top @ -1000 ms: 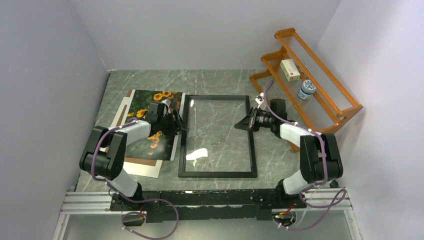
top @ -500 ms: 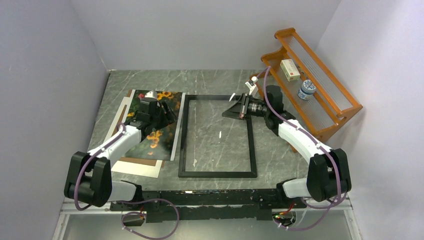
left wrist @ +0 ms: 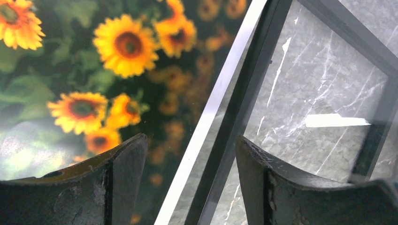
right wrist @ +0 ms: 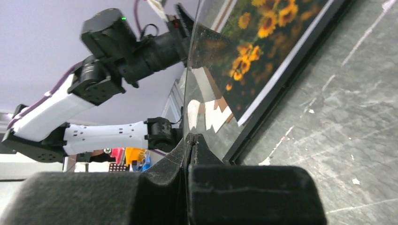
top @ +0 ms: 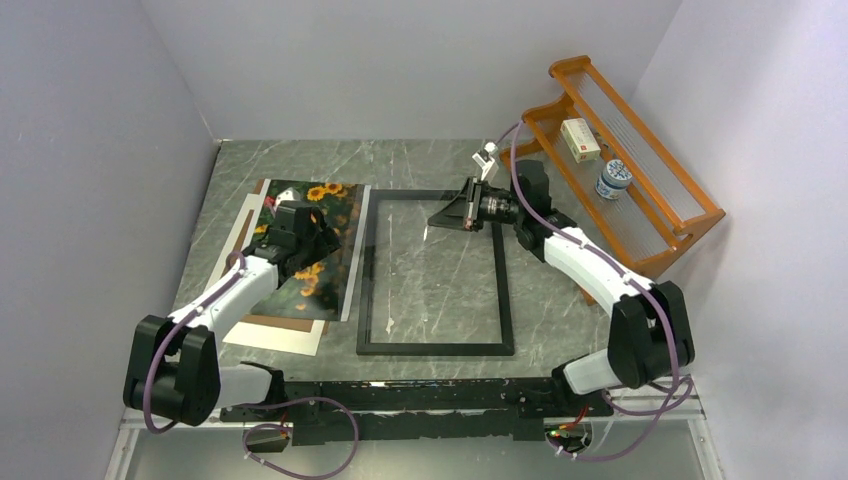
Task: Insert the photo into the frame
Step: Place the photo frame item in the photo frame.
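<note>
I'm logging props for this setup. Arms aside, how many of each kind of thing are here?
Photo: 1
Frame: 1
Clear pane: 1
Brown board: 1
White board: 1
Rack: 1
Box: 1
Jar: 1
Total: 8

I can't make out any readable text from here; the small box [top: 579, 139] on the orange rack [top: 640, 190] bears red marks, too small to read.
</note>
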